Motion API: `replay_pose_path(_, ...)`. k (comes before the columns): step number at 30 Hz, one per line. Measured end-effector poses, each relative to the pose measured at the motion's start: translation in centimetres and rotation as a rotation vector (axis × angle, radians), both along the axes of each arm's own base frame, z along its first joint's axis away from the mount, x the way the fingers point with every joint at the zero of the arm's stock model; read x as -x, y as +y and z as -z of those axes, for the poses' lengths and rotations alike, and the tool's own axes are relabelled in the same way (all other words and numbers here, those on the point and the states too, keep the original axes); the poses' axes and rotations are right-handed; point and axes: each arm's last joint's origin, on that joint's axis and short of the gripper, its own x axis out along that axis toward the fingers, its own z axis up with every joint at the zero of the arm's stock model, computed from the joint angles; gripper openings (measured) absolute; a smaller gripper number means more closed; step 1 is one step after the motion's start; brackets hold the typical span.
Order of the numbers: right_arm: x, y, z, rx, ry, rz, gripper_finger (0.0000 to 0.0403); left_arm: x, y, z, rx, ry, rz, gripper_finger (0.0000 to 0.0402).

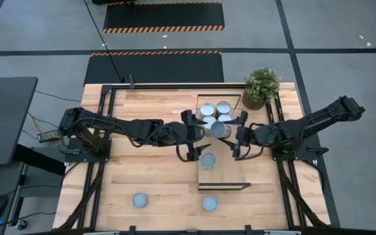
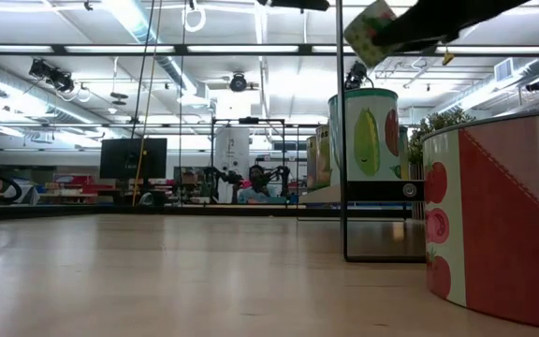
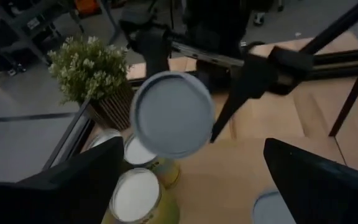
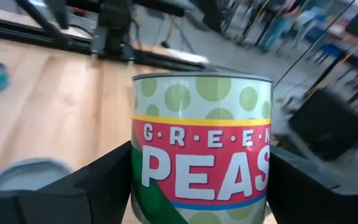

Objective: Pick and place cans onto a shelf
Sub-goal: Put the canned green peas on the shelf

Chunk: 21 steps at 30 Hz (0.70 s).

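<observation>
My right gripper [image 1: 230,136] [image 4: 201,186] is shut on a "Green Peas" can [image 4: 201,149], which is held above the light-wood shelf [image 1: 230,166] and shows at the top of the low view [image 2: 371,30]. My left gripper [image 1: 198,135] [image 3: 191,186] is open and empty just left of that can, facing its round pale top [image 3: 171,113]. Four cans [image 1: 215,111] stand upright at the shelf's far end. One can [image 1: 207,160] stands farther toward its near end. Two cans [image 1: 140,200] [image 1: 209,203] stand on the tabletop near the front edge. My right gripper pinches the can's printed side wall [image 4: 140,180] between its two fingers, one on each side. The fingers come roughly level from the table's right. The can is lifted clear of the shelf, tipped over with its top toward my left gripper.
A potted green plant [image 1: 261,86] stands at the table's far right, close to the shelf's far end. The shelf's dark metal frame [image 1: 224,187] stands at its near end. A dark desk [image 1: 5,117] stands left of the table.
</observation>
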Motion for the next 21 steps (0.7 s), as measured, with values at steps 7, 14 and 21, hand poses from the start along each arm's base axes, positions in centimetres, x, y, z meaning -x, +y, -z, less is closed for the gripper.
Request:
replay_pose_path(7, 1.8, 0.4, 2.5, -0.116, -0.009, -0.025, 0.0313, 1.4, -0.9, -0.6, 0.021, 0.036, -0.022, 0.0392)
replay_pose_path(14, 3.0, 0.2, 6.2, -0.202, -0.051, -0.017, 0.0313, 1.4, -1.3, 0.5, 0.069, 0.093, -0.039, 0.0392)
replay_pose_path(21, 4.3, -0.3, 9.9, -0.307, -0.071, 0.006, 0.0313, 1.6, -1.7, 0.7, 0.085, 0.11, -0.041, 0.0392)
